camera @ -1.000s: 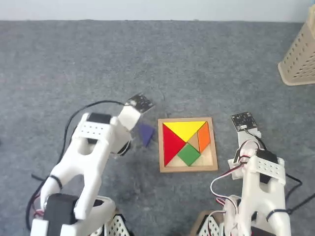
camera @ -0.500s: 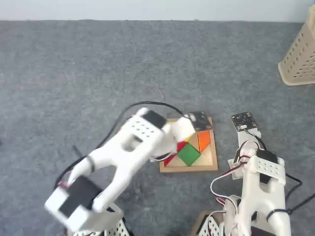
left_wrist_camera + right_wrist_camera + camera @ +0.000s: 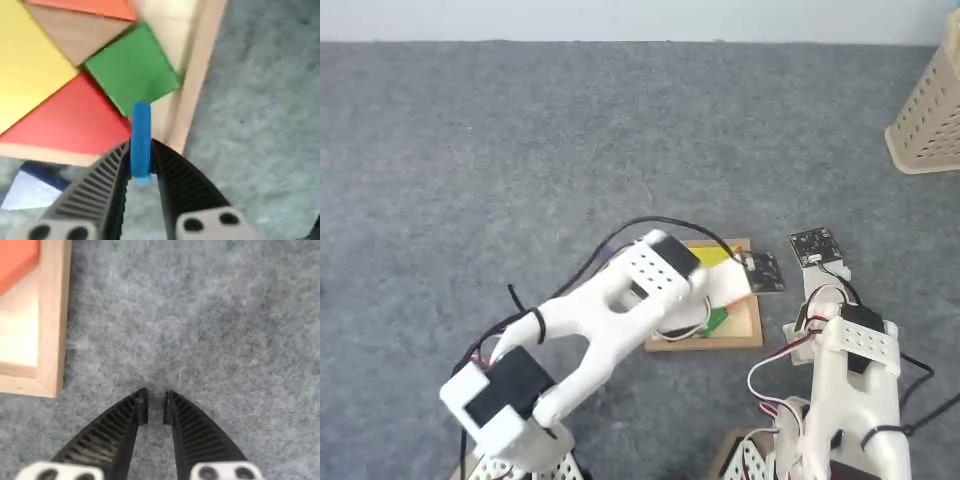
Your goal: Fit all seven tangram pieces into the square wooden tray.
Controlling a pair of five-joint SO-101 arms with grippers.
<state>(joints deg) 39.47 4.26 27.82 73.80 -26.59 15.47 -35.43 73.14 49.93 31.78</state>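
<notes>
The square wooden tray (image 3: 192, 95) holds a yellow triangle (image 3: 25, 70), a red triangle (image 3: 75, 125), a green square (image 3: 132, 70), a brown triangle (image 3: 75, 32) and an orange piece (image 3: 95, 7). My left gripper (image 3: 141, 150) is shut on a blue piece (image 3: 140, 130), held on edge just above the tray's rim beside the green square. In the high view the left arm (image 3: 620, 300) stretches over the tray (image 3: 705, 342) and covers most of it. My right gripper (image 3: 155, 407) is slightly open and empty, low over the carpet beside the tray's corner (image 3: 50, 340).
A purple piece (image 3: 25, 187) lies on the grey carpet just outside the tray. A perforated beige basket (image 3: 930, 110) stands at the far right edge. Open carpet stretches across the back and left of the table.
The left arm has swung right from the carpet beside the tray to over the tray, carrying the blue piece. The right arm has stayed still.
</notes>
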